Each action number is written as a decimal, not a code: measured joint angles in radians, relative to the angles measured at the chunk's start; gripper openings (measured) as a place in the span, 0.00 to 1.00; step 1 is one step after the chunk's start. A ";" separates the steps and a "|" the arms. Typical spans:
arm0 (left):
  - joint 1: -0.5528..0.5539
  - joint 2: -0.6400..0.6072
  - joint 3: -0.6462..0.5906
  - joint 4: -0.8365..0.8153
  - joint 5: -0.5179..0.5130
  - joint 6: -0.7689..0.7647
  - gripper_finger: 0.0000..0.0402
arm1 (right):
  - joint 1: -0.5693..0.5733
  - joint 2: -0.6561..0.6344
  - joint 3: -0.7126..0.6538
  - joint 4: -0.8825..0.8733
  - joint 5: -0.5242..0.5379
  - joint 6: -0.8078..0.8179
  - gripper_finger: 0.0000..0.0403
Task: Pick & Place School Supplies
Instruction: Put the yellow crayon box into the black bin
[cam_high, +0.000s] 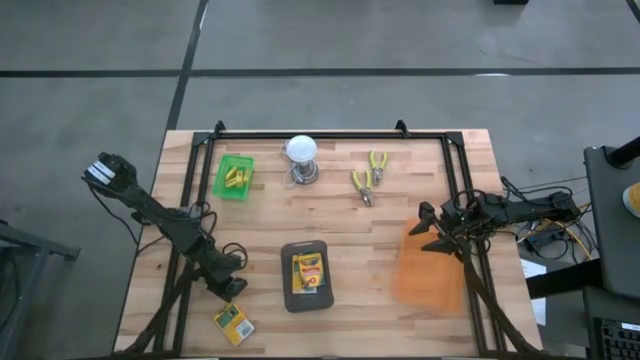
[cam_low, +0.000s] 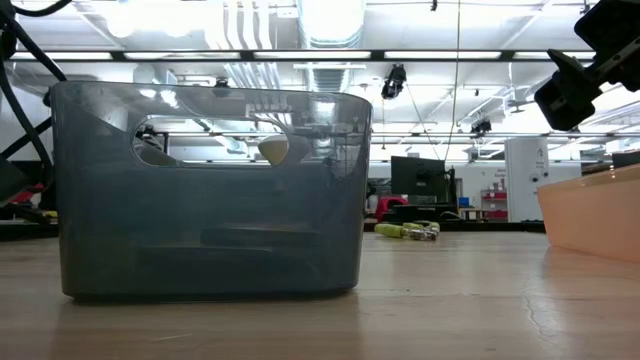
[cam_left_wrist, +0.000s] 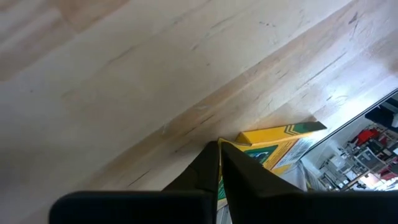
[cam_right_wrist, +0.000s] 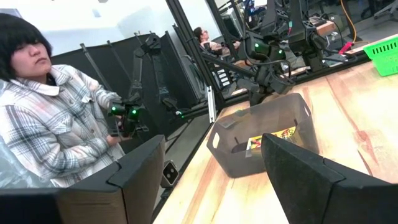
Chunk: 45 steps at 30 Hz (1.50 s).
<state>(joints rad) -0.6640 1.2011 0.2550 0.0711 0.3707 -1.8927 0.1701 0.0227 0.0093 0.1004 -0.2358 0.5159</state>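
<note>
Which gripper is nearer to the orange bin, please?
Right. The right gripper hovers open at the orange bin's edge; the left gripper is across the table, by a crayon box.

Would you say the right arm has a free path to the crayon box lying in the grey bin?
Probably yes. The right gripper hangs open above the orange bin, the grey bin has no lid, and the bare table between them holds nothing. The crayon box lies flat inside.

I can read no lettering anywhere: the printing on the crayon box (cam_high: 309, 272) in the grey bin (cam_high: 305, 297) and on the crayon box by my left jaws (cam_left_wrist: 273, 147) is too small.
</note>
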 joint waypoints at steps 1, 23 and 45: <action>0.000 0.000 0.000 0.000 -0.001 0.000 0.04 | 0.000 0.000 0.000 0.000 0.000 0.000 0.64; 0.001 -0.051 0.031 0.004 -0.030 -0.176 0.46 | 0.000 0.000 0.000 0.000 0.000 0.000 0.65; 0.022 -0.058 0.135 0.188 -0.848 0.640 0.48 | 0.000 0.000 0.000 0.000 0.000 0.000 0.65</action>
<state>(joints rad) -0.6417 1.1427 0.3901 0.2593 -0.4770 -1.2524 0.1700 0.0227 0.0093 0.1005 -0.2356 0.5159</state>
